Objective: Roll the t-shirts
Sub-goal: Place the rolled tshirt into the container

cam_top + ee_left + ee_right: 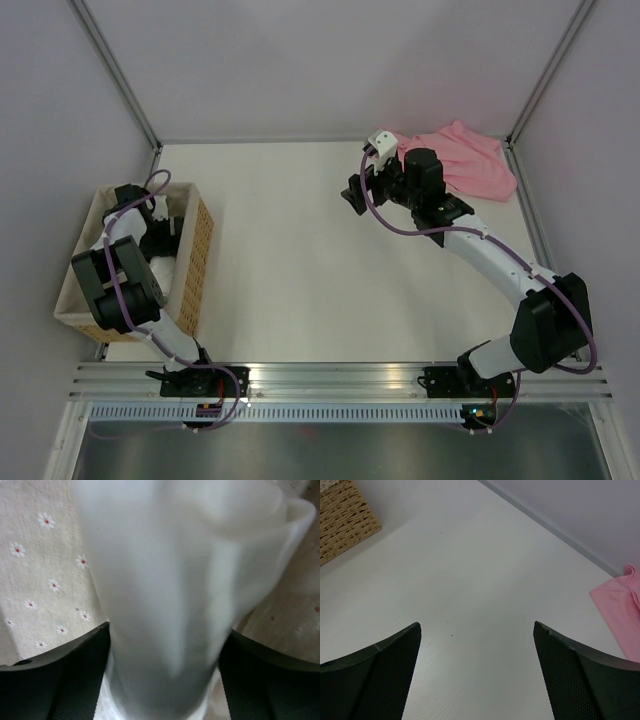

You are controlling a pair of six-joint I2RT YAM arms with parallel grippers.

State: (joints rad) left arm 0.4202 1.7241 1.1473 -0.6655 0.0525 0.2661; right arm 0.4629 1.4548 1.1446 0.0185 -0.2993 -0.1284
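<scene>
Nothing legible in any view — no text, labels, brands or numbers.

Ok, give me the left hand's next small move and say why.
Probably open the left hand wide and lift it straight up out of the basket. The white tee, seemingly rolled, sits between its fingers down on the flowered lining, so it looks delivered. The pink tee lies spread out by the open right hand, not yet rolled.

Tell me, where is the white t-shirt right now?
The white tee lies in the wicker basket at the left edge of the table in the top view, between the fingers of the left gripper.
</scene>
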